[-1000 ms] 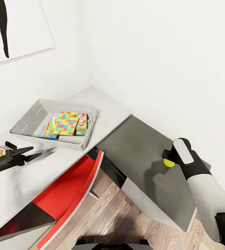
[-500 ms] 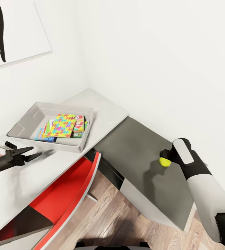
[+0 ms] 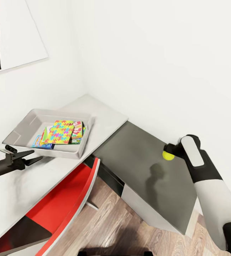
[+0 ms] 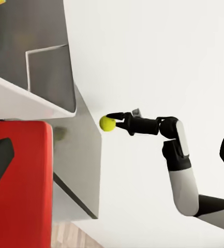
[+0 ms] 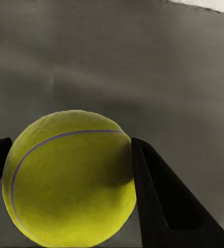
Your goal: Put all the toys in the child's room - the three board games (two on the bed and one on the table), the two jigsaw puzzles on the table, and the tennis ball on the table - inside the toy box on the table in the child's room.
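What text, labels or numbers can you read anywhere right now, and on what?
None can be read.
Board games in the toy box: print under the jigsaw puzzle too small and blurred to read.
Tennis ball in the right tool: a seam line, no lettering.
Wall print: a black silhouette, no words.

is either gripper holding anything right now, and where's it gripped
The right gripper holds the small yellow-green tennis ball, one finger on each opposite side. The left gripper is open and holds nothing.
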`<state>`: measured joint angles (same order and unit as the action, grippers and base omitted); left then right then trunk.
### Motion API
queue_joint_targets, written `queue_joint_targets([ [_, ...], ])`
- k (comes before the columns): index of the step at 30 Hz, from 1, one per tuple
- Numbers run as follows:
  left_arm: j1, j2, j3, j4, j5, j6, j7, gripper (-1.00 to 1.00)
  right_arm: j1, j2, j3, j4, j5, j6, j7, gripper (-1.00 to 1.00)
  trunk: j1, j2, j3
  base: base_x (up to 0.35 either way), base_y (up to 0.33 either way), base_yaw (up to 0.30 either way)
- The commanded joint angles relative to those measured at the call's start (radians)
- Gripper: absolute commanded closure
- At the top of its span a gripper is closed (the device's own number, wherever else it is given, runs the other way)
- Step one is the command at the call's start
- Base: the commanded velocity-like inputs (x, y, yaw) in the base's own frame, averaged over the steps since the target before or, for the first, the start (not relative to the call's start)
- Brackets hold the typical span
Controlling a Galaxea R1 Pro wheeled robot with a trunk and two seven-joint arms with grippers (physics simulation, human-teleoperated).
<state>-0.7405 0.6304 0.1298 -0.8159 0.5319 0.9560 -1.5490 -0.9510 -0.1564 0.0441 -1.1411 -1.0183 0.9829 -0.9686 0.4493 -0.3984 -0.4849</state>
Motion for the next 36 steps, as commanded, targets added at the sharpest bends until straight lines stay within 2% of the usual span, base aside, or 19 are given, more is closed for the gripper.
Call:
queue_joint_targets([
  [1,0.0,0.001,0.0,0.0,0.0,0.011,-0.003,-1.0,0.001,-0.001,0.003,-0.032,-0.011,0.016,-0.013,1.0,0.001,-0.002,0.0,-0.019,0.0,-0.026],
  [5,0.0,0.001,0.0,0.0,0.0,0.011,-0.003,-1.0,0.011,0.007,0.003,-0.099,-0.013,0.047,-0.013,1.0,0.001,-0.002,0.007,-0.072,0.0,0.011],
  [8,0.0,0.001,-0.001,0.0,0.0,0.011,-0.003,-1.0,0.015,0.033,0.003,-0.123,-0.014,0.059,-0.014,1.0,0.001,-0.002,0.012,-0.034,0.0,0.081],
  [12,0.0,0.001,-0.001,0.0,0.0,0.01,-0.003,-1.0,0.017,0.05,0.003,-0.128,-0.014,0.063,-0.014,1.0,0.001,-0.002,0.018,-0.008,0.0,0.118],
  [20,0.0,0.0,-0.001,0.0,0.0,0.01,-0.003,-1.0,0.017,0.057,0.006,-0.129,-0.013,0.062,-0.015,1.0,0.001,-0.002,0.031,-0.001,0.0,0.138],
  [27,0.0,0.001,-0.001,0.0,0.0,0.01,-0.003,-1.0,0.017,0.084,0.006,-0.132,-0.013,0.063,-0.02,1.0,0.001,-0.002,0.042,0.0,0.0,0.147],
  [36,0.0,0.002,-0.001,0.0,-0.001,0.01,-0.003,-1.0,0.017,0.088,0.014,-0.132,-0.011,0.061,-0.022,1.0,0.001,-0.002,0.056,0.0,0.0,0.148],
])
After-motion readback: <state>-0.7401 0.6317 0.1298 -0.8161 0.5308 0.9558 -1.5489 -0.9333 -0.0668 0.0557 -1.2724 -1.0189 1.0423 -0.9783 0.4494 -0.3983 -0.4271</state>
